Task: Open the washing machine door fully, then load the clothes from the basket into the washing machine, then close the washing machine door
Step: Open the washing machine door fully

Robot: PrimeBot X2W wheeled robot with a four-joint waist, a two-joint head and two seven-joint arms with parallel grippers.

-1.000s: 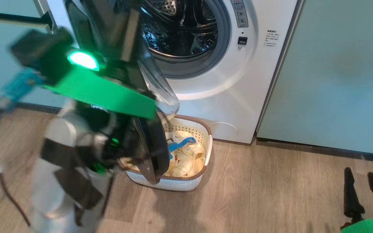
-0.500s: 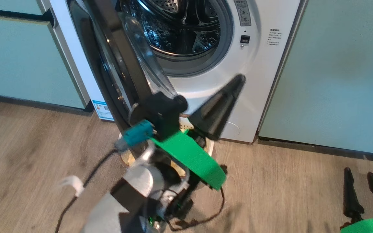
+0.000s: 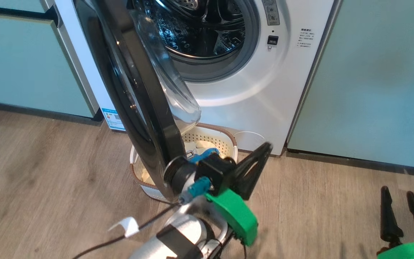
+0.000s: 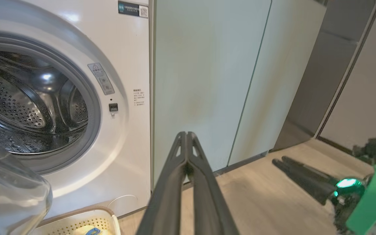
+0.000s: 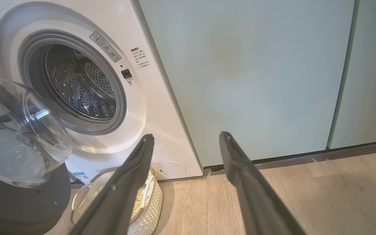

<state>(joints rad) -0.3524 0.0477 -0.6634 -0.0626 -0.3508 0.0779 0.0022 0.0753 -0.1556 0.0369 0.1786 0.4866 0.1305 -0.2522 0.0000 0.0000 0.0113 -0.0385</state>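
Observation:
The white washing machine [image 3: 250, 90] stands with its steel drum showing. Its round black washing machine door [image 3: 131, 97] is swung out towards me, the glass bowl hanging over the basket [image 3: 228, 138]. Pale clothes [image 3: 200, 145] with blue trim lie in the basket, half hidden by the door and my left arm. My left gripper [image 3: 264, 147] is shut on nothing, just right of the basket and clear of the door; its fingertips [image 4: 185, 133] press together. My right gripper [image 3: 397, 194] stands open and empty low over the floor at the right, its fingers [image 5: 148, 140] spread wide.
Pale green cabinets flank the machine on the left [image 3: 20, 64] and right [image 3: 372, 79]. A wooden floor [image 3: 318, 201] stretches in front. A black cable with a white tag [image 3: 128, 225] trails from my left forearm. A dark recess [image 4: 331, 81] lies beyond the right cabinets.
My left arm has swung from the door's left side around to its right, then sunk lower, its shut gripper dropping from the machine's front panel to beside the basket. The right gripper has stayed put.

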